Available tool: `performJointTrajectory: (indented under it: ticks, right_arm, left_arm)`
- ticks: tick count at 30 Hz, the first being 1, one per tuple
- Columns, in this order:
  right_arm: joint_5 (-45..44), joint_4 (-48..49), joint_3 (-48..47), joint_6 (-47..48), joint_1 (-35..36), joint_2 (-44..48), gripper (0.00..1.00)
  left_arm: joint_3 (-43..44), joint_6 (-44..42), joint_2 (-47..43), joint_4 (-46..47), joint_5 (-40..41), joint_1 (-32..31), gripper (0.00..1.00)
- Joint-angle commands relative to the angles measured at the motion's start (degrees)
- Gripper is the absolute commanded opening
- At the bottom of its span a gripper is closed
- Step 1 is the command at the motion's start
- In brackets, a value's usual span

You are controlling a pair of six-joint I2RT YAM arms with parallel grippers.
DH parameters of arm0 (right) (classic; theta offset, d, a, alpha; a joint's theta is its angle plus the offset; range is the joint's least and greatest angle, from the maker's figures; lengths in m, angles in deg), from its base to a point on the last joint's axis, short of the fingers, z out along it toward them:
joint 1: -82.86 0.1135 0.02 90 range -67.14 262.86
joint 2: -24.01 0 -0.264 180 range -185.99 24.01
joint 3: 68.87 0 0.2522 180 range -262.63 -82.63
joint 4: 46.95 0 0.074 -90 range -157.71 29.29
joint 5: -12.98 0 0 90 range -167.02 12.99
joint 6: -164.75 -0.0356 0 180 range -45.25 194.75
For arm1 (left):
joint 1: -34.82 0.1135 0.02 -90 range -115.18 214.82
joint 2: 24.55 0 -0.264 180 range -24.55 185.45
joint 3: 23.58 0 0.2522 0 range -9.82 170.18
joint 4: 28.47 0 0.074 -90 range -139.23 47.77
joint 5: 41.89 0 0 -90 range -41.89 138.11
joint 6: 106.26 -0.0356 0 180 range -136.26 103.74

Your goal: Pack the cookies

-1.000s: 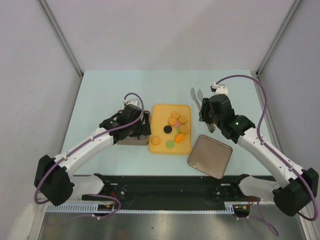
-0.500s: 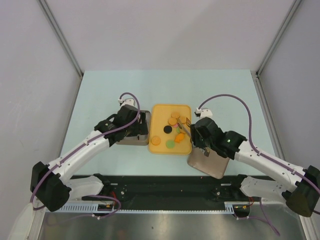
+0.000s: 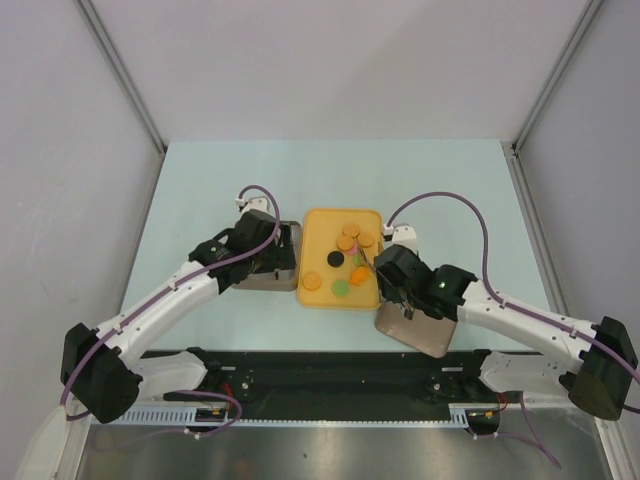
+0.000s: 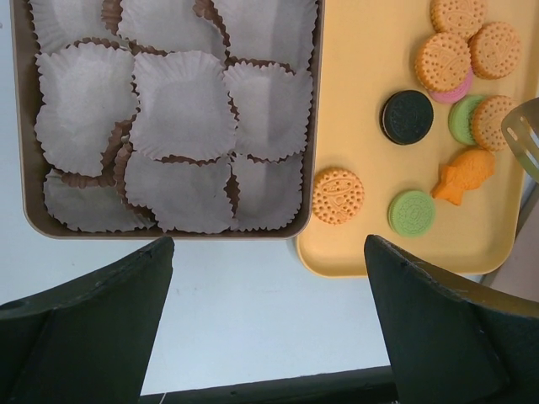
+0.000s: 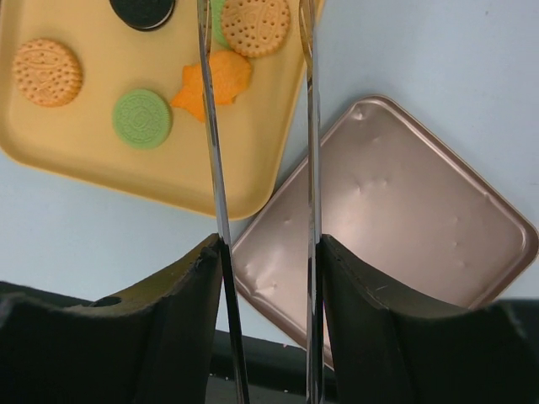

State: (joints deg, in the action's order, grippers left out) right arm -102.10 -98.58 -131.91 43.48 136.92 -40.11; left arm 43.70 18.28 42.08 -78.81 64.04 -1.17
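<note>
The cookies lie on a yellow tray (image 3: 318, 225): a black one (image 3: 337, 258), an orange one (image 3: 311, 282), two green ones, a pink one and a stack of tan ones (image 3: 352, 238). My left gripper (image 3: 270, 250) is open and empty above a brown tin (image 4: 25, 210) lined with white paper cups (image 4: 177, 109). My right gripper (image 5: 268, 252) holds metal tongs (image 5: 210, 126), whose arms reach over the tray's right edge. They straddle a round tan cookie (image 5: 215, 84) and touch nothing. The tongs' tip also shows in the left wrist view (image 4: 524, 135).
The tin's brown lid (image 5: 396, 210) lies flat to the right of the tray, partly under my right arm; it also shows in the top view (image 3: 430, 335). A black rail (image 3: 340, 370) runs along the table's near edge.
My right arm has swung in from the back right with the tongs, down to the tray's right edge above the lid. My left gripper has shifted slightly over the tin.
</note>
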Motion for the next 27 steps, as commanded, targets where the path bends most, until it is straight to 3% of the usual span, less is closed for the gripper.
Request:
performJointTrajectory:
  ticks: [1,27]
  right_arm:
    - [-3.9,0.9,-1.0,-1.1,0.5,-1.8,0.53]
    - [-1.6,6.1,1.4,-1.8,0.4,-7.2,0.53]
  left_arm:
    - [-0.4,0.3,-0.5,0.8,0.6,-0.2,1.0]
    - [-2.2,0.6,-0.5,1.7,0.0,-0.2,1.0]
